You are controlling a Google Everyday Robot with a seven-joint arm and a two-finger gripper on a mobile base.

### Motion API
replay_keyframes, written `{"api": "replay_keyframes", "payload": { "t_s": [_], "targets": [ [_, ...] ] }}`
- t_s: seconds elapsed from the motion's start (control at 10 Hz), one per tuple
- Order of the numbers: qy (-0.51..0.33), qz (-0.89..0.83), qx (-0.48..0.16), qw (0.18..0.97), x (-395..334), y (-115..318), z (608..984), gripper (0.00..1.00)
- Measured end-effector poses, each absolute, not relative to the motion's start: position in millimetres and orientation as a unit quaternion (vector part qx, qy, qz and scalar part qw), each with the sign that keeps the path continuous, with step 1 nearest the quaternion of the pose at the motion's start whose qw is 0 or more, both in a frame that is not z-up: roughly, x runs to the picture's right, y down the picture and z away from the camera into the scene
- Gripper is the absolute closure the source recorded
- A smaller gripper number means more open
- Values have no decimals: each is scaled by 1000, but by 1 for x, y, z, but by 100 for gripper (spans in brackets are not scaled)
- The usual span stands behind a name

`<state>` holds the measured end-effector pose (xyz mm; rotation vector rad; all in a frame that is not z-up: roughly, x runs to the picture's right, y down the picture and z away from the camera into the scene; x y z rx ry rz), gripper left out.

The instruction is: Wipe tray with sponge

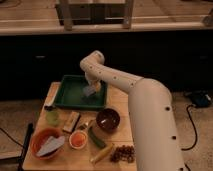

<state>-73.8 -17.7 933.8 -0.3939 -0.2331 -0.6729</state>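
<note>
The dark-green tray (70, 95) lies at the back of the small wooden table. My white arm reaches from the lower right, bends at the elbow above the tray and comes down into the tray's right part. The gripper (92, 89) is low over the tray floor near the right rim. A pale blue-grey sponge (89, 91) with a yellowish part beside it sits at the gripper's tip, above the tray floor.
In front of the tray stand a green cup (52, 116), a tan block (71, 121), a dark bowl (107, 120), an orange bowl (46, 142) holding a grey-white cloth, a small orange dish (78, 139), a cucumber (96, 137), a banana (101, 153) and grapes (123, 153).
</note>
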Motion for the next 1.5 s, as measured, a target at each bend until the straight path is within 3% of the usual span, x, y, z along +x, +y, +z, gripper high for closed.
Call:
{"api": "replay_keyframes", "payload": {
  "t_s": [1.5],
  "targets": [
    [-113, -351, -187, 911, -71, -22, 933, 99]
  ]
}}
